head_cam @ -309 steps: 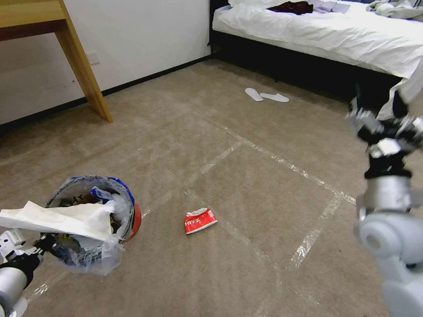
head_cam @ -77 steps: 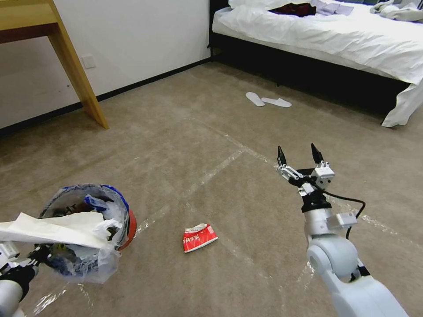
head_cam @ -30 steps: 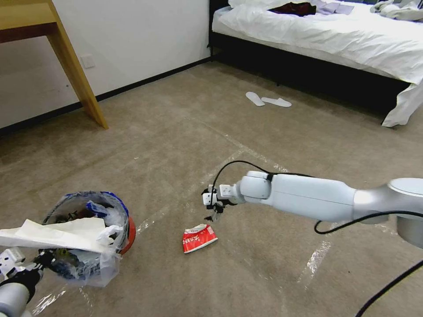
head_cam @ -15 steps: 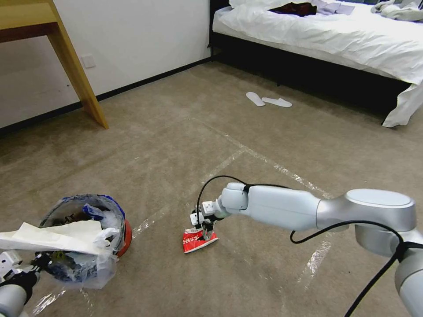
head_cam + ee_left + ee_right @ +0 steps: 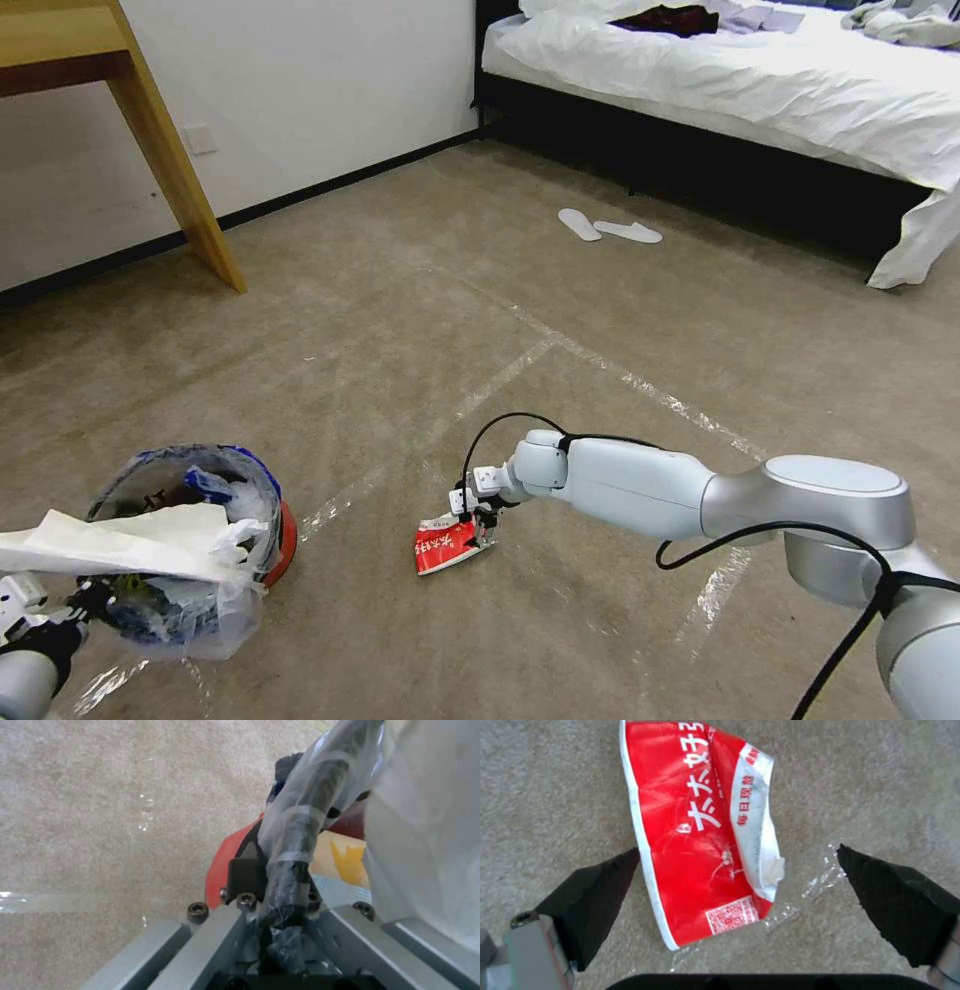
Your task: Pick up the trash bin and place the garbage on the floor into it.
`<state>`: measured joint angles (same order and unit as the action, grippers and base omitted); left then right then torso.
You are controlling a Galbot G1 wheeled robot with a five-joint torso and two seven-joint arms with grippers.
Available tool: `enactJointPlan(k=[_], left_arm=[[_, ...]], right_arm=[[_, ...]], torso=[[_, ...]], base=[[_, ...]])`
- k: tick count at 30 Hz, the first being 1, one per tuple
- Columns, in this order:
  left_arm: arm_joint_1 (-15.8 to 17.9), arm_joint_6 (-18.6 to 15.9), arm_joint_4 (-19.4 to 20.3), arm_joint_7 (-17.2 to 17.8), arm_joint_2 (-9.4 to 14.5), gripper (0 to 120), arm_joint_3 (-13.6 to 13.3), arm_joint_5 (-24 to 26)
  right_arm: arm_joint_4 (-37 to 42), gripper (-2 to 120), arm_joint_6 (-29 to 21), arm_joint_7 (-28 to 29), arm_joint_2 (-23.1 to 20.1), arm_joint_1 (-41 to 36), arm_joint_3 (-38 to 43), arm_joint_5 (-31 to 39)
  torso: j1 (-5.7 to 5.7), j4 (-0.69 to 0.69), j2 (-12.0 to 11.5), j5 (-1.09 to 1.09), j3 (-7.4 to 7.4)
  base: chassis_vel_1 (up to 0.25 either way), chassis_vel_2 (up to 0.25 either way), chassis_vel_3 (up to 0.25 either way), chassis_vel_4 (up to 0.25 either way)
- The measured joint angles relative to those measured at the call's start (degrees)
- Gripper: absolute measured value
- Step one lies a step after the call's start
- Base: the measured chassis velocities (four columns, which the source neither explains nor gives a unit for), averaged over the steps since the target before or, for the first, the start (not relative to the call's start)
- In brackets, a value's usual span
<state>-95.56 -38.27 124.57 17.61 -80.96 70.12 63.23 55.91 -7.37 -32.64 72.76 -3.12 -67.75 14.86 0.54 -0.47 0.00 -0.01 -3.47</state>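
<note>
You are looking at a glossy, creased red plastic wrapper (image 5: 700, 832) lying on matt, short-pile beige carpet (image 5: 400, 300); shiny clear tape (image 5: 520, 360) is crossing it, and crinkled clear plastic (image 5: 215, 615) is lining the red bin (image 5: 283, 540).

The right gripper (image 5: 737, 870) hangs wide open over the red wrapper (image 5: 700, 828), one finger touching its long edge, the other well clear with bare floor (image 5: 600, 300) in the gap. Nothing else crowds the wrapper. Off to the left the trash bin (image 5: 190, 540) sits well apart, its mouth half covered by a white paper sheet (image 5: 110, 540), rim clamped by the left gripper (image 5: 275, 896).
</note>
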Motion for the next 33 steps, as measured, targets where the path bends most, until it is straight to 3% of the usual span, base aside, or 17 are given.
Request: enactJointPlan(k=[7, 11, 18, 33], left_arm=[[-0.4, 0.1, 0.2, 0.1, 0.1, 0, 0.3, 0.0], [-0.4, 0.2, 0.2, 0.2, 0.2, 0, 0.5, 0.2], [-0.6, 0.3, 0.7, 0.3, 0.4, 0, 0.7, 0.5], [-1.2, 0.5, 1.5, 0.3, 0.0, 0, 0.6, 0.4]], right_arm=[[-3.5, 100, 2.2, 0.7, 1.5, -1.4, 0.4, -0.5], [-5.6, 87, 3.3, 0.7, 2.7, -2.0, 0.6, -0.8], [-8.0, 83, 4.1, 0.7, 3.6, -2.9, 0.7, -0.9], [-11.9, 36, 7.0, 1.9, 5.1, -4.2, 1.8, -1.4]], torso=[[0.00, 0.00, 0.0, 0.00, 0.00], [0.00, 0.00, 0.0, 0.00, 0.00], [0.00, 0.00, 0.0, 0.00, 0.00], [0.00, 0.00, 0.0, 0.00, 0.00]], base=[[0.000, 0.000, 0.000, 0.000], [0.000, 0.000, 0.000, 0.000], [0.000, 0.000, 0.000, 0.000], [0.000, 0.000, 0.000, 0.000]])
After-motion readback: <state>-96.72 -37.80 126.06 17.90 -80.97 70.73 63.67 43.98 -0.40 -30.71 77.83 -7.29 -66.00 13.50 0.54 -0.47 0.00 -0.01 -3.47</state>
